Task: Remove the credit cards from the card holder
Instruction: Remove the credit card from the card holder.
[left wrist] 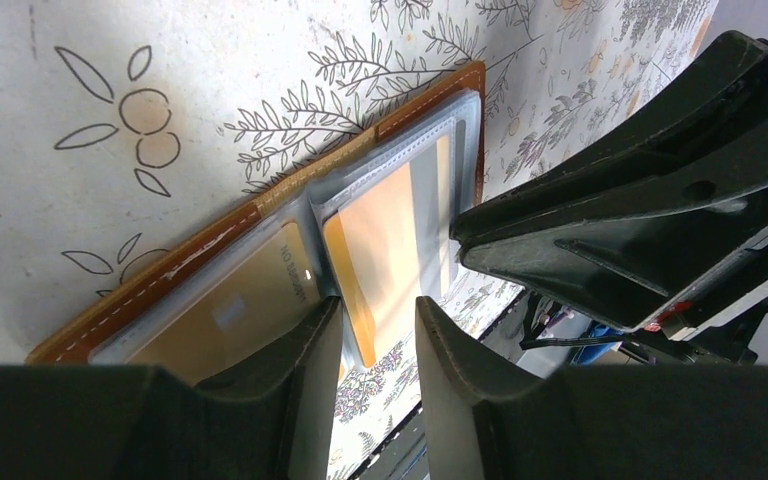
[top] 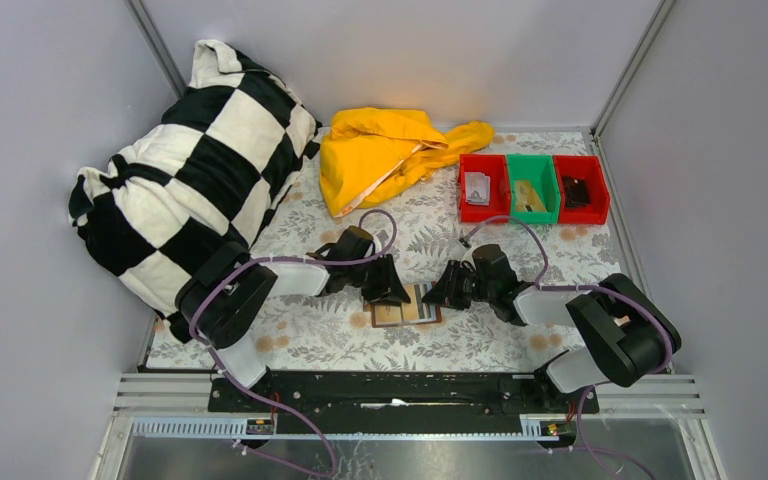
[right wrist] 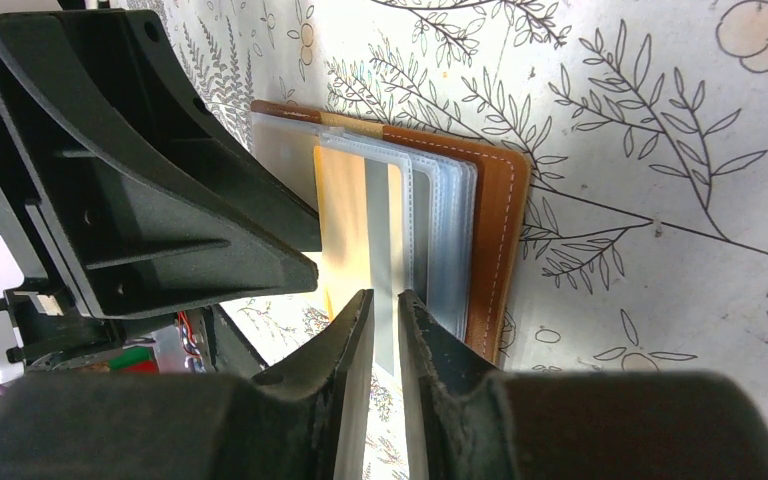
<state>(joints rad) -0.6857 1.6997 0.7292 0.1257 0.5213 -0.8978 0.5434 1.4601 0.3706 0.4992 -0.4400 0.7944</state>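
Status from my end: the card holder [top: 412, 312] lies open on the floral table cover [top: 310, 340], near the front edge and right between the two arms. The brown leather side is down, and the clear pages fan up from the spine.

The left gripper [left wrist: 378, 312] is part open. Its fingers [left wrist: 310, 370] straddle the near edge of the raised clear sleeve [left wrist: 425, 165]. I don't see either finger touching it, so nothing is held on that side.

The right gripper [right wrist: 385, 297] has its jaws nearly together with only a thin gap. The sleeve's far edge, with a grey stripe showing through, runs into that gap. I read that as a pinch on the clear sleeve. The two grippers' tips are close over the card holder, just apart.

The credit cards [right wrist: 340, 210] are not out.
- The tan card [left wrist: 385, 240] sits inside the raised sleeve.
- The gold card [left wrist: 245, 305] lies flat in a sleeve on the left arm's half. It has some print I can't read properly.
- More sleeves are stacked on the right half, and I can't tell what's in them.

The rest of the table:
- A checkered pillow [top: 195, 170] is at far left.
- A yellow cloth [top: 385, 150] is at back middle.
- Three bins stand in a row at back right, side by side: red bin [top: 483, 165], green bin [top: 531, 163], second red bin [top: 580, 165]. Each holds something small that I can't identify.
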